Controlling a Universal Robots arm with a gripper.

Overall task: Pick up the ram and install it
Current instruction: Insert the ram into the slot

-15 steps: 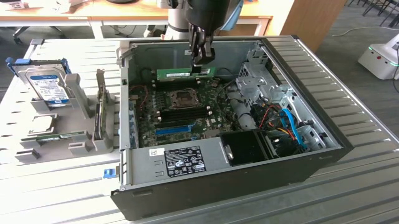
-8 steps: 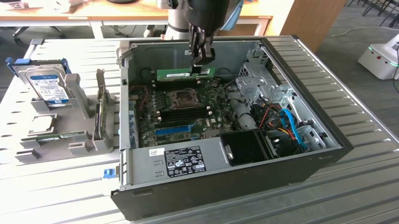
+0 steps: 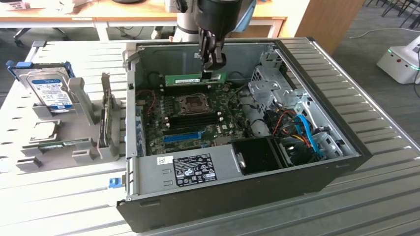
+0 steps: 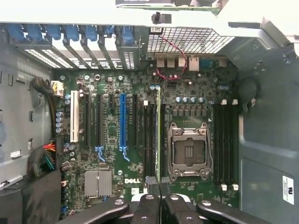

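The ram (image 3: 194,78), a narrow green stick with a white label, hangs level inside the open computer case (image 3: 229,196), above the black memory slots (image 3: 194,90) near the far wall. My gripper (image 3: 211,73) reaches down from above and is shut on the stick a little to the exterior view's right of its middle. In the wrist view the ram (image 4: 159,130) appears edge-on as a thin green line running out from my gripper (image 4: 160,186), over the slots (image 4: 150,140) beside the CPU socket (image 4: 189,151). A second, similar stick (image 3: 62,144) lies in the grey parts holder.
The grey holder (image 3: 85,157) at the exterior view's left carries a hard drive (image 3: 52,91) and an upright dark card (image 3: 105,105). Inside the case are a blue slot (image 3: 182,136), drive cages (image 3: 269,88), cables (image 3: 305,130) and a black fan shroud (image 3: 262,155).
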